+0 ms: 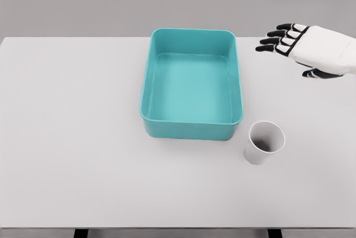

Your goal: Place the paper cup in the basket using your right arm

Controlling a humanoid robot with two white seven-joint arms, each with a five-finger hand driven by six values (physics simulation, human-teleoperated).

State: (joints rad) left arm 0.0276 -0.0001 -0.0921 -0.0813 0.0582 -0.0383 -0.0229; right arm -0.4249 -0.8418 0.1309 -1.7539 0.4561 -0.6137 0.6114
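A white paper cup (265,143) stands upright on the table, just off the near right corner of the teal basket (192,128). The basket is a rectangular tub at the table's middle, and nothing lies inside it. My right hand (286,46) hovers at the far right, beyond the basket's far right corner and well behind the cup. Its black-tipped fingers (273,34) are spread and hold nothing. No left arm shows in the head view.
The white table (72,138) runs across the whole view, with its front edge near the picture's bottom. A grey wall stands behind it.
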